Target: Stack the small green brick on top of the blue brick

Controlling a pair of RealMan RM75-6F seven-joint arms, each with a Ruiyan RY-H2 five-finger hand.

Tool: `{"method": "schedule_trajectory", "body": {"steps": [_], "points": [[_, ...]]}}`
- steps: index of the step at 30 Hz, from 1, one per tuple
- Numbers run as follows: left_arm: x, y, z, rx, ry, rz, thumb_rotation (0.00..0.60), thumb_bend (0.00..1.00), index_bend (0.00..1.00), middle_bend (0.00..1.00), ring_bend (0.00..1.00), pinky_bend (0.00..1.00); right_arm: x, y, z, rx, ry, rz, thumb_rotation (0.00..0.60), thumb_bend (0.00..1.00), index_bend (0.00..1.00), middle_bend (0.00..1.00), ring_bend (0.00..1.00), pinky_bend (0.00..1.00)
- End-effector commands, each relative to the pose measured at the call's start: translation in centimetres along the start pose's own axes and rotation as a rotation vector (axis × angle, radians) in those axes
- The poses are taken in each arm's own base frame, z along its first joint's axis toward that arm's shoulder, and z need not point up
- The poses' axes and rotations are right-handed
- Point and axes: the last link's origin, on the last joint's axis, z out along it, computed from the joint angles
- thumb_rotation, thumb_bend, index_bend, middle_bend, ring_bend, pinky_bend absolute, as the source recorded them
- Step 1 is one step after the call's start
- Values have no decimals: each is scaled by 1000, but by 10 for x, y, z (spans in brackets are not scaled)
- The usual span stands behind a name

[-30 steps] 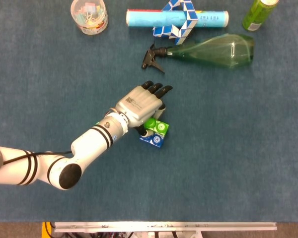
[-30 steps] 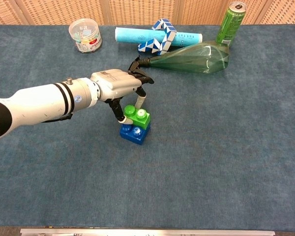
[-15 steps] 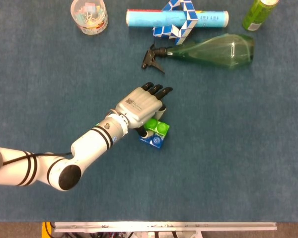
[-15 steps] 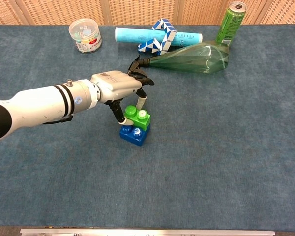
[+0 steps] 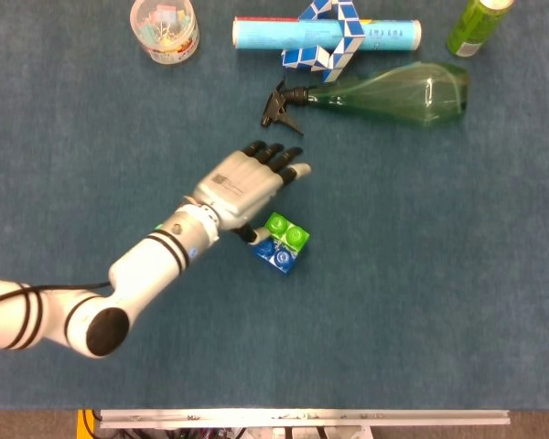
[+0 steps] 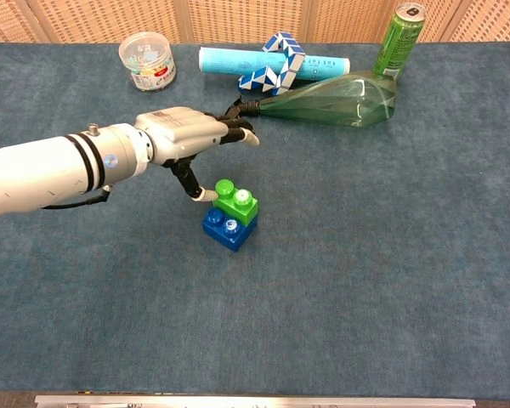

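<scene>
A: Left hand (image 6: 187, 136) vs. one second back: it was closed in around the small green brick (image 6: 235, 202), fingers down at the brick's far side and thumb at its near-left side; now it has lifted off and drawn back to the left of the brick, fingers spread above the carpet; only the thumb tip sits just beside the brick's left edge.

B: Head view agrees; hand (image 5: 241, 187) has shifted up-left of the brick (image 5: 286, 234), uncovering its studs; the forearm has swung left with it.

A: Brick itself: shifted very slightly with the blue brick (image 6: 226, 229) under it; the pair has turned a little.
</scene>
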Motion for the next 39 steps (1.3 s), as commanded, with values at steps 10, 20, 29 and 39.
{"method": "schedule_trajectory", "body": {"steps": [10, 20, 29, 39], "points": [[10, -41, -53, 151, 102, 26, 600, 261, 145, 0, 0, 73, -1, -2, -1, 9, -1, -5, 600, 122, 75, 104, 64, 254], [-5, -85, -114, 344, 182, 99, 600, 261, 212, 0, 0, 73, -4, -4, 0, 9, -8, -18, 600, 122, 75, 104, 64, 254], [-23, -112, -162, 457, 332, 135, 600, 261, 268, 13, 0, 73, -10, -10, 2, 13, -25, -43, 600, 122, 75, 104, 64, 254], [-48, -135, -201, 536, 452, 110, 600, 261, 311, 34, 0, 73, -14, -18, 0, 29, -16, -65, 600, 122, 75, 107, 64, 254]]}}
